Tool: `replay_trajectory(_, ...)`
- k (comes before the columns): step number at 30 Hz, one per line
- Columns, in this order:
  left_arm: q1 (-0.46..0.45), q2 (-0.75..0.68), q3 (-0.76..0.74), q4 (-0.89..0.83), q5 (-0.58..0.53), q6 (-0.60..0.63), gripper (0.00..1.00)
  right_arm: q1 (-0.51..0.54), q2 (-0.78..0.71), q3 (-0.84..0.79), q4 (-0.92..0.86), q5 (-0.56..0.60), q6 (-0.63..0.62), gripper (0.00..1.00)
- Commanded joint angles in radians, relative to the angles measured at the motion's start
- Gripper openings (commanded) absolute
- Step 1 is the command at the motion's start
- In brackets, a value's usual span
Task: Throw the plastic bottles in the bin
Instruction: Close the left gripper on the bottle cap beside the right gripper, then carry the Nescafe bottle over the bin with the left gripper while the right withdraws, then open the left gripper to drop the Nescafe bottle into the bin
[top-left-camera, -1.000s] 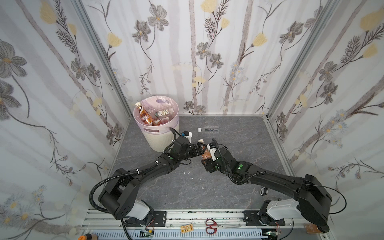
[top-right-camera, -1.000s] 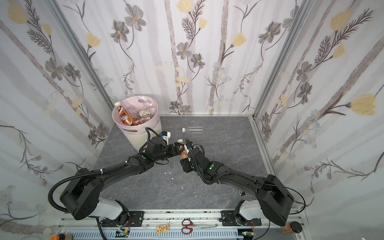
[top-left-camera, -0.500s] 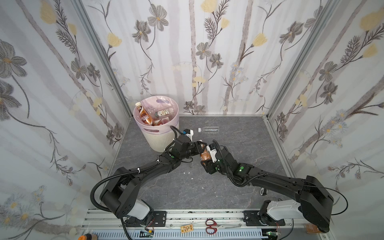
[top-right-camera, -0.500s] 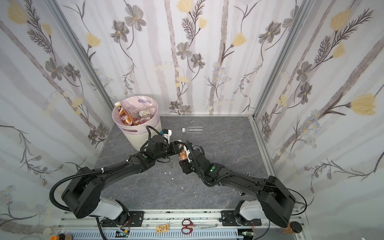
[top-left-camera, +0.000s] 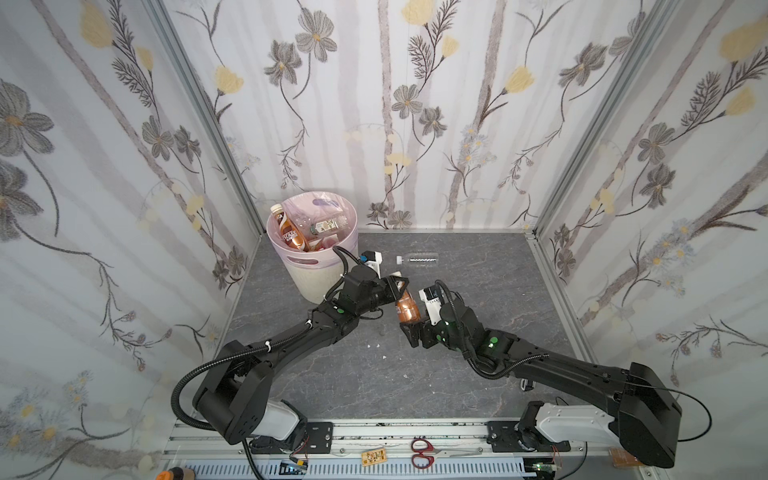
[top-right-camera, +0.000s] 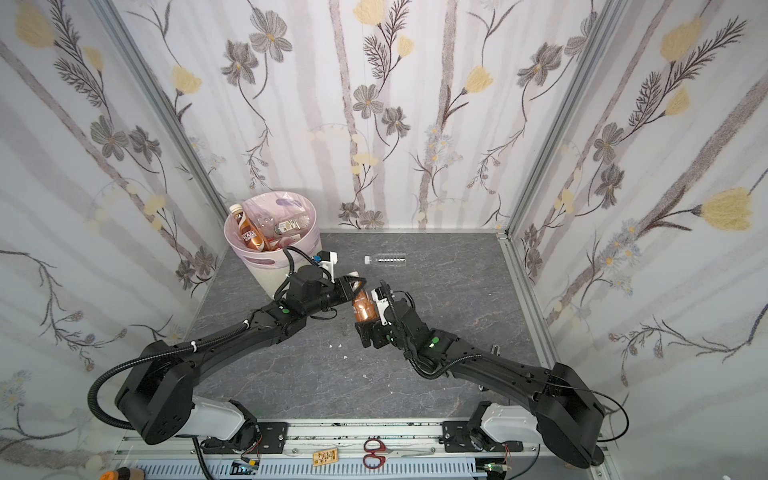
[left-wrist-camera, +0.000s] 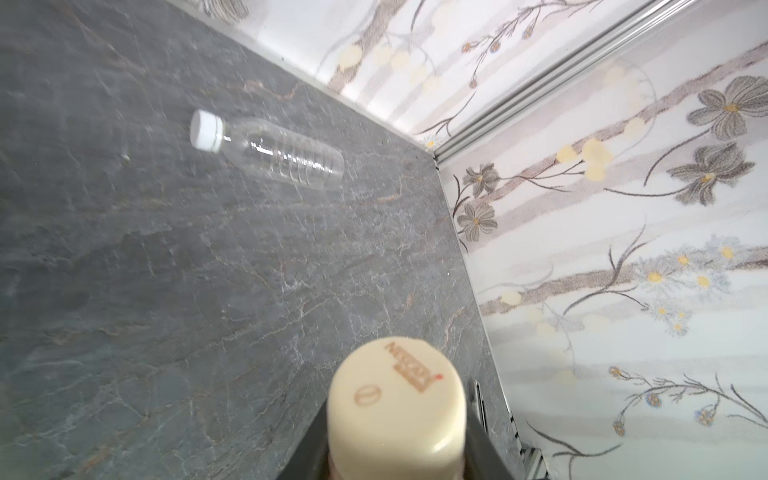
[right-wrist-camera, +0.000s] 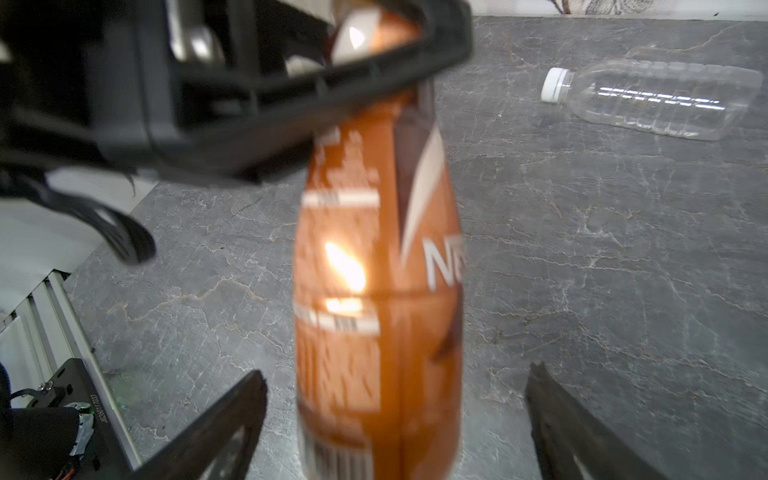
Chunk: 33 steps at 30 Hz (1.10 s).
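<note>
Swapped within the last second: right tool (right-wrist-camera: 392, 382) now spread wide, jaws clear on both sides of the brown bottle (top-left-camera: 406, 309); left tool (top-left-camera: 398, 286) now pinching the neck just under the cream cap (left-wrist-camera: 395, 399). Hangs tilted between the two tools, base toward the right one; contact with the grey, stone-veined table (top-left-camera: 374, 386) impossible to tell. Looks like a handover all but done. To finish well: draw the right tool straight back first, keep the left pinch firm, lift above the ribbed cream bin (top-left-camera: 309, 280) just behind the left tool, let go only over the pink liner (top-left-camera: 322, 203). Slick printed sleeve, tapered shoulder, smooth domed cap: likely to swing in a neck grip, so go gently. Already crowded with dropped bottles (top-left-camera: 291, 235) near the rim. Beyond both tools, one clear ridged bottle (top-left-camera: 417, 259), white-capped, lying on its side, well apart.
</note>
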Motion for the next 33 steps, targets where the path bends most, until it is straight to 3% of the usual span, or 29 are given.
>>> replay_trajectory(1,0.003,-0.037,0.074,-0.066,-0.095,0.117,0.31,-0.008,-0.098,-0.036,0.017,0.059,-0.02,1.0)
replay_trajectory(9,0.006,-0.223,0.29,-0.123,-0.358,0.367,0.32,-0.114,-0.339,-0.124,0.02,0.106,-0.023,1.0)
replay_trajectory(15,0.008,-0.341,0.45,-0.092,-0.602,0.61,0.33,-0.136,-0.326,-0.125,0.049,0.075,-0.018,1.0)
replay_trajectory(22,0.019,-0.432,0.451,0.167,-0.706,0.81,0.34,-0.136,-0.277,-0.13,0.097,0.03,0.008,1.0)
replay_trajectory(26,0.121,-0.341,0.449,0.212,-0.76,0.86,0.35,-0.136,-0.27,-0.131,0.119,-0.007,0.022,1.0)
replay_trajectory(28,0.221,-0.26,0.454,0.138,-0.777,0.762,0.43,-0.136,-0.27,-0.132,0.124,-0.017,0.03,1.0)
replay_trajectory(30,0.328,-0.151,0.533,-0.065,-0.652,0.59,0.57,-0.135,-0.273,-0.134,0.126,-0.024,0.038,1.0)
replay_trajectory(32,0.34,-0.062,0.641,-0.246,-0.573,0.53,0.79,-0.134,-0.282,-0.137,0.123,-0.029,0.042,1.0)
replay_trajectory(33,0.318,-0.057,0.652,-0.26,-0.576,0.532,0.99,-0.133,-0.289,-0.141,0.123,-0.029,0.046,1.0)
